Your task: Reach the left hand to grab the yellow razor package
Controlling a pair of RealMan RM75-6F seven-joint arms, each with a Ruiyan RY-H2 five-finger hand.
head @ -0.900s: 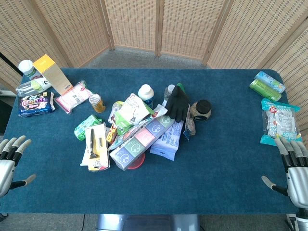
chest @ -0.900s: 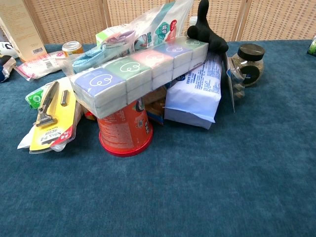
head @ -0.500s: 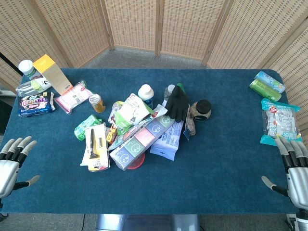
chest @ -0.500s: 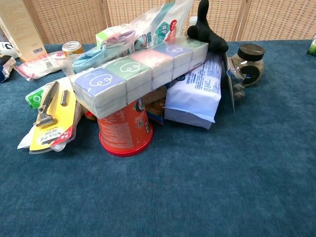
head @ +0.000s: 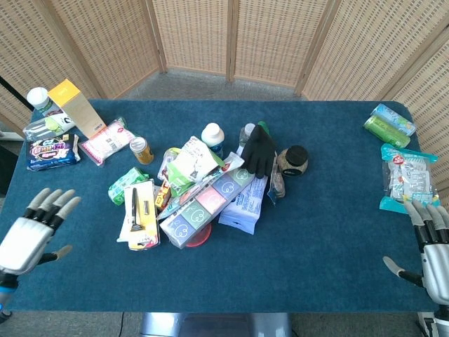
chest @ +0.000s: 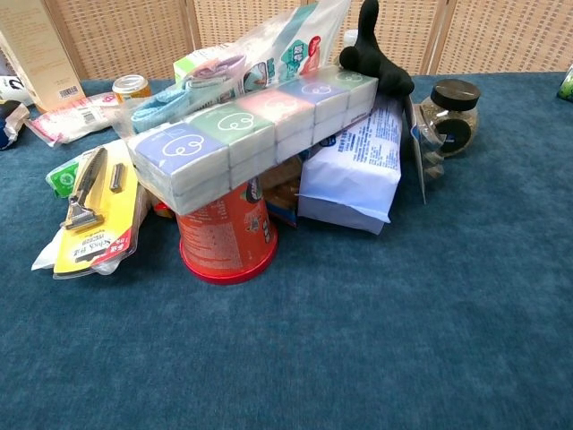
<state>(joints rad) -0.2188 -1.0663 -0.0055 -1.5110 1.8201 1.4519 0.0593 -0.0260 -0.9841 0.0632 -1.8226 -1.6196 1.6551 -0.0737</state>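
Observation:
The yellow razor package (head: 141,215) lies flat at the left edge of the central pile, a black razor visible under its clear cover; the chest view shows the yellow razor package (chest: 95,215) at the left. My left hand (head: 34,229) hovers over the table's front left, fingers spread and empty, well left of the package. My right hand (head: 429,249) sits at the front right corner, fingers apart and holding nothing. Neither hand appears in the chest view.
The pile beside the package holds a tissue multipack (head: 203,207), a red cup (chest: 224,242), a white-blue bag (head: 243,203), a black glove (head: 259,151) and a jar (head: 293,161). A green packet (head: 125,183) lies just behind the razor. Boxes and snacks (head: 52,152) fill the back left.
My left hand has moved right and forward, toward the razor package, fingers still spread. The right hand has barely moved. No object has shifted.

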